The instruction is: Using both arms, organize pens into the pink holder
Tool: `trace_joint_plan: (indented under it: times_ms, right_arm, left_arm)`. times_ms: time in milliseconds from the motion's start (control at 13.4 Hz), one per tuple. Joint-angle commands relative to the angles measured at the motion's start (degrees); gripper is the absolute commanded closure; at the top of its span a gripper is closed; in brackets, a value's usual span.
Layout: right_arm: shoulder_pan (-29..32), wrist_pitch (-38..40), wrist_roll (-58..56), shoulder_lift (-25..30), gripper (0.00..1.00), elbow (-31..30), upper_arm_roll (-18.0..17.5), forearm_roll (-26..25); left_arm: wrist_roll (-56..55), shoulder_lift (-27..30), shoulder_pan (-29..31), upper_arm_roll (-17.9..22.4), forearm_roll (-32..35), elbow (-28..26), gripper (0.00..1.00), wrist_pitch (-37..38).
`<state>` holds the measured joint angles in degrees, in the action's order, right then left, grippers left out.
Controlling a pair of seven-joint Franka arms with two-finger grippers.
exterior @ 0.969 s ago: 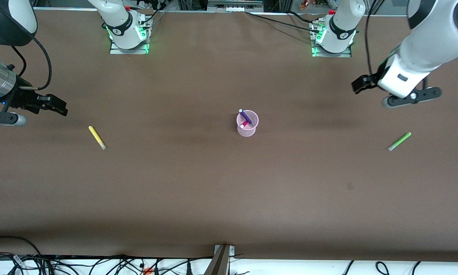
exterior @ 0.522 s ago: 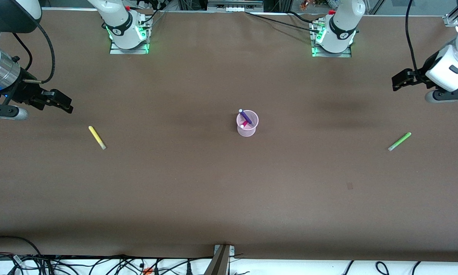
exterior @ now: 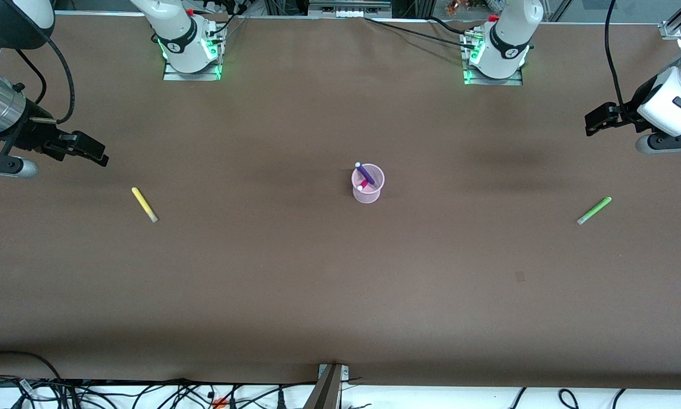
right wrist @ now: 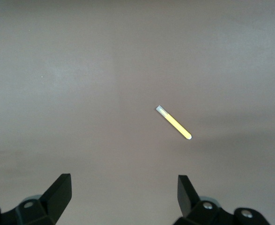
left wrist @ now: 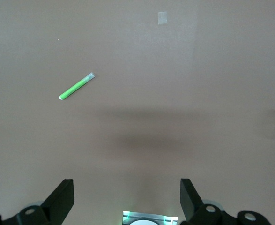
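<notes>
The pink holder (exterior: 368, 184) stands mid-table with the dark purple pen (exterior: 364, 172) and the magenta-pink pen (exterior: 364, 184) in it. The yellow pen (exterior: 144, 204) lies toward the right arm's end, also in the right wrist view (right wrist: 174, 123). The lime green pen (exterior: 594, 210) lies toward the left arm's end, also in the left wrist view (left wrist: 76, 86). My right gripper (exterior: 93, 153) is open and empty, up over the table beside the yellow pen. My left gripper (exterior: 596, 121) is open and empty, up over the table beside the green pen.
Both arm bases (exterior: 189, 48) (exterior: 496, 54) stand on lit mounts along the table's edge farthest from the front camera. Cables (exterior: 147, 392) lie below the table's near edge. A small pale square mark (exterior: 519, 276) is on the brown table.
The left arm has swung outward toward its end of the table and risen, then held. The right gripper has shifted slightly. The pens and holder have not moved.
</notes>
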<state>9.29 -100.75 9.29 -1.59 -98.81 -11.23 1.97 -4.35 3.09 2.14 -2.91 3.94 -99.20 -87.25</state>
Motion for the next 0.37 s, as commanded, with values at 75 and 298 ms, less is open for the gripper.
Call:
trace_joint_plan:
  times_ms: [75, 298]
  right_arm:
    - [-0.8, -0.5, -0.6, 0.4, 0.00, -0.4, 0.8, 0.2]
    - [-0.8, -0.4, -4.2, 0.4, 0.00, -0.3, 0.9, 0.2]
  left_arm:
    - [0.2, -0.1, 0.5, -0.2, -2.4, 0.8, 0.00, -0.5]
    - [0.2, -0.2, 1.0, -0.2, -2.7, 0.8, 0.00, -0.7]
